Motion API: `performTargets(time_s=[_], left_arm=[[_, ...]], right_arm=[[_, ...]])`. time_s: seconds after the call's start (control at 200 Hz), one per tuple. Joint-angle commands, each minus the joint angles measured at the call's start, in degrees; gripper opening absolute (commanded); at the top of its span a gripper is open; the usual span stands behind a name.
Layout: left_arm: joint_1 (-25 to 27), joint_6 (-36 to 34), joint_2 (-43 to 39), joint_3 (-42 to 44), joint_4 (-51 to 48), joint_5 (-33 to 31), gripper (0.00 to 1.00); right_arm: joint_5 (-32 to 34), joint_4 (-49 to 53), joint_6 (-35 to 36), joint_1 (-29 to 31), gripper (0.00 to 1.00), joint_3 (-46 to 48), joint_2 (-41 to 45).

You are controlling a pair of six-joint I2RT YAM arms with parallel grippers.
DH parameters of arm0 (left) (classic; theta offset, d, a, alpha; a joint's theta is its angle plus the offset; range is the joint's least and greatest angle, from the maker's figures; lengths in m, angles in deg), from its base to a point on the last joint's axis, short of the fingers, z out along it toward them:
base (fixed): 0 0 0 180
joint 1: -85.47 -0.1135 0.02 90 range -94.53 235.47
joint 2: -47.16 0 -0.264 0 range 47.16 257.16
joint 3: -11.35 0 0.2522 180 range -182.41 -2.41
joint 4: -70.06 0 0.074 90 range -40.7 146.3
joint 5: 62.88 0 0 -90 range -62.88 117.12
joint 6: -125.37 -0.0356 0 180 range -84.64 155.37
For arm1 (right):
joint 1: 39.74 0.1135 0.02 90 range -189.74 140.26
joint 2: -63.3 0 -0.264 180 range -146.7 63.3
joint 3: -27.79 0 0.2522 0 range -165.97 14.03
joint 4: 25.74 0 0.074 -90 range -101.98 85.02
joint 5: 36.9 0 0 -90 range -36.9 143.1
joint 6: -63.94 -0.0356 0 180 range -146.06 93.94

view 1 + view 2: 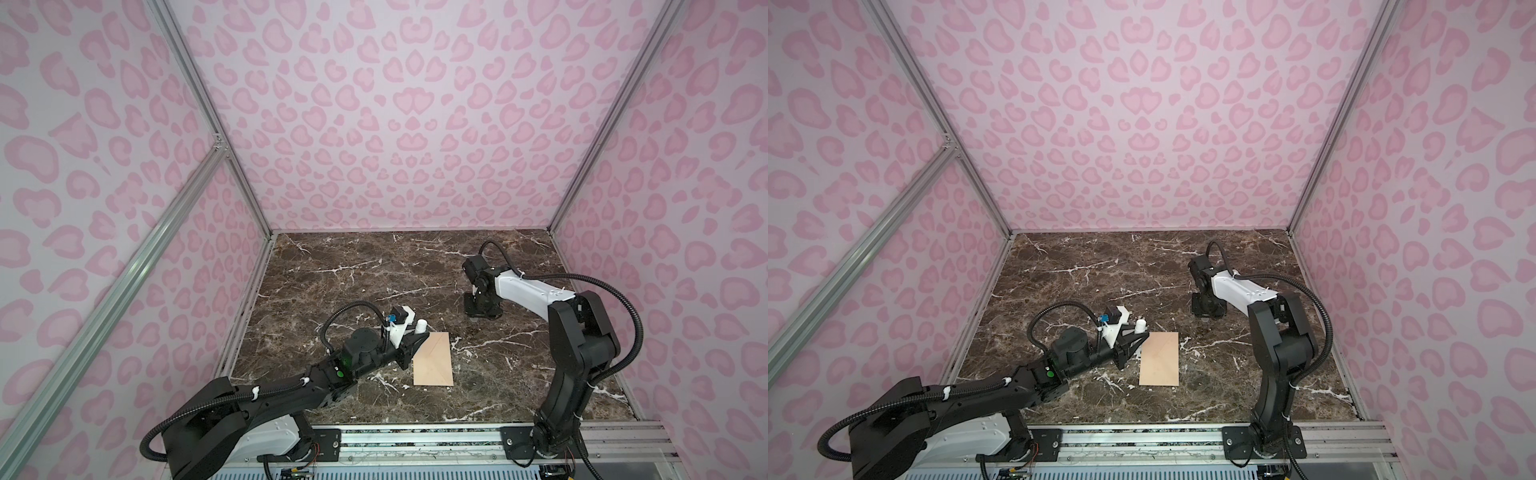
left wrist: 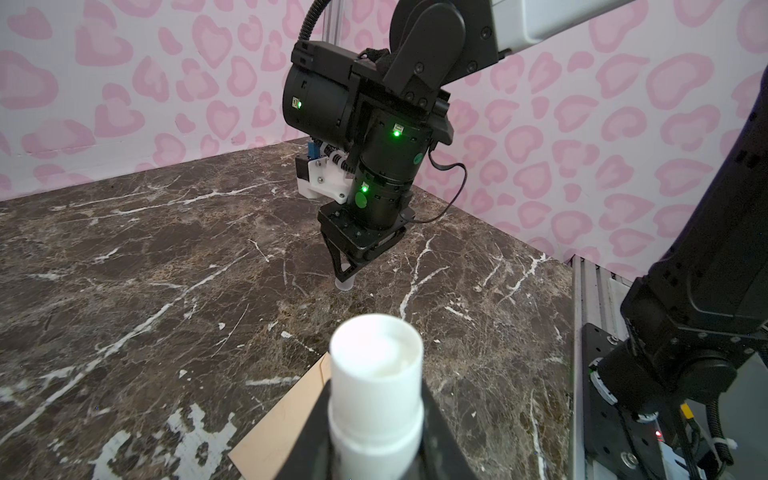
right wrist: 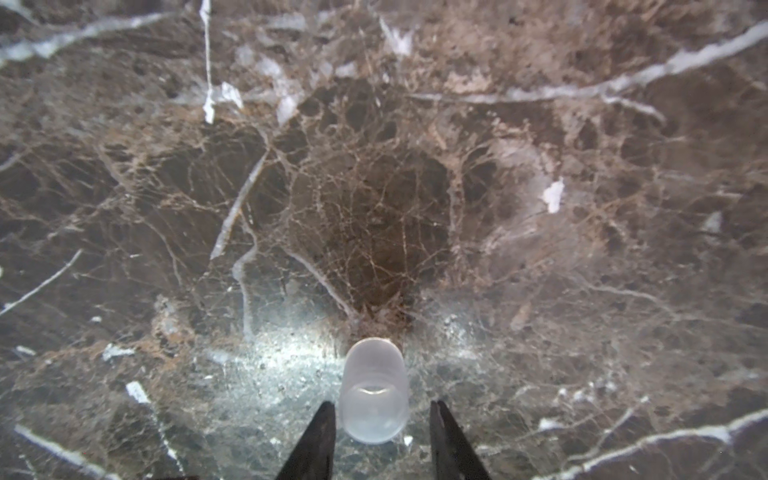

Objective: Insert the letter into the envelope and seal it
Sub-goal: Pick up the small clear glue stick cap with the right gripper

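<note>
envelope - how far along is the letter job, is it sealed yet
Looks done: the envelope lies flat on the table, no flap sticking up and no letter in view, so it is probably inside. In hand: the left tool holds an uncapped white tube beside the envelope; the right tool straddles a clear cap, not yet gripping. Left: I cannot tell if the flap is stuck down; recapping probably comes next.

I see dark marble-look tabletop (image 1: pixel 332 270) w/ envelope (image 1: pixel 433 359) lying flat nr front, small translucent cap (image 3: pixel 372 390) resting further back.
</note>
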Motion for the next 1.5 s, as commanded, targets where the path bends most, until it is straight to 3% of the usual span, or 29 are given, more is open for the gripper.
performTargets(time_s=[0.0,1.155,1.495], left_arm=[[-0.03,-0.7,-0.15,-0.44,3.14,0.5,0.03],[-0.03,-1.46,0.15,-1.42,2.35,1.46,0.03],[-0.03,-4.74,-0.92,-1.49,-0.45,-2.04,0.03]], right_arm=[[-0.29,0.27,-0.22,0.04,0.39,-0.02,-0.66],[-1.18,-0.28,1.17,-0.61,0.28,-0.53,-1.19],[-1.62,5.35,1.95,1.69,0.27,-1.37,9.08]])
